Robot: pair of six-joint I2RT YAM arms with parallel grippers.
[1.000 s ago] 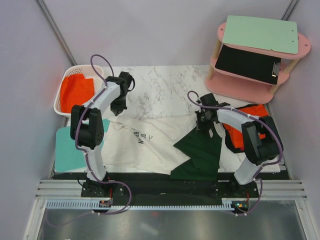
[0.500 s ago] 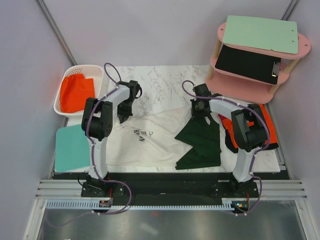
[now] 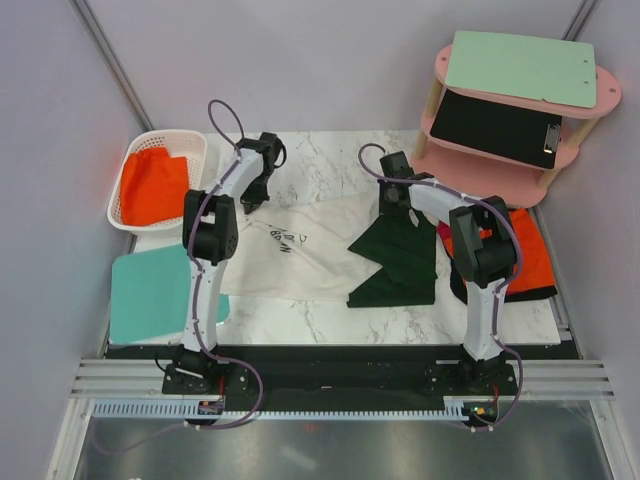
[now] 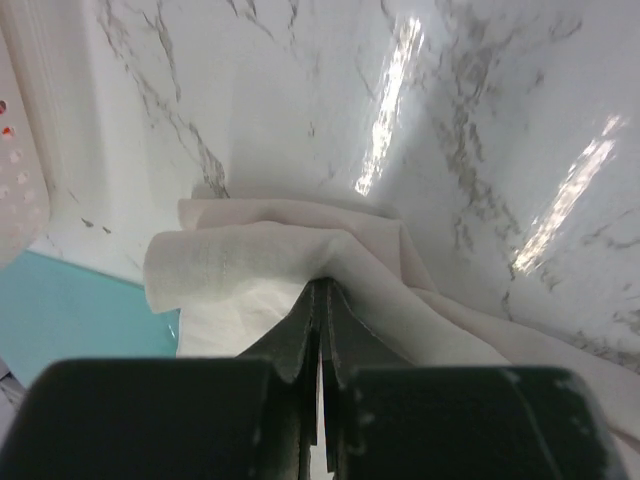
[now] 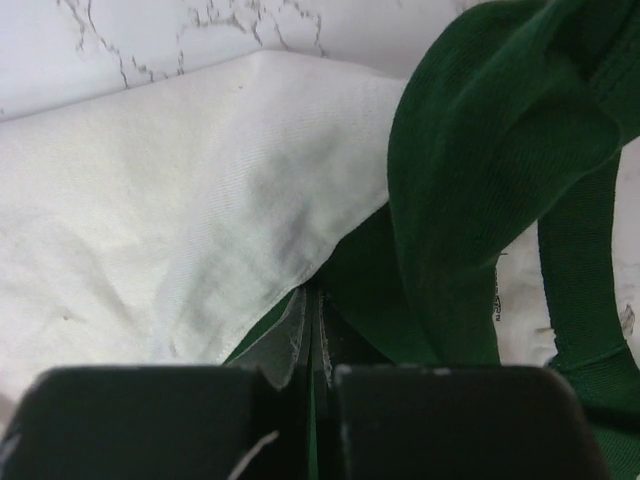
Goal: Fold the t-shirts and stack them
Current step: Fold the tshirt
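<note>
The cream-white t-shirt (image 3: 300,262) lies spread across the marble table (image 3: 330,160), its dark lettering facing up. My left gripper (image 3: 248,208) is shut on its far left edge; in the left wrist view the bunched cloth (image 4: 250,260) sits at the tips of the gripper (image 4: 320,285). The shirt's dark green sleeves and collar lie crumpled at its right end. My right gripper (image 3: 390,207) is shut there. In the right wrist view the gripper (image 5: 312,295) pinches green cloth (image 5: 480,150), and the cream cloth (image 5: 150,230) meets its tips.
A white basket (image 3: 196,142) with an orange cloth stands at the far left. A teal cloth (image 3: 150,295) lies front left. A pink two-level shelf (image 3: 436,165) stands at the back right. Orange and black cloths (image 3: 525,260) lie beside the right arm.
Both grippers have moved away from the arm bases toward the table's far side, dragging the cream and green shirt along. Both arms now reach out straighter.
</note>
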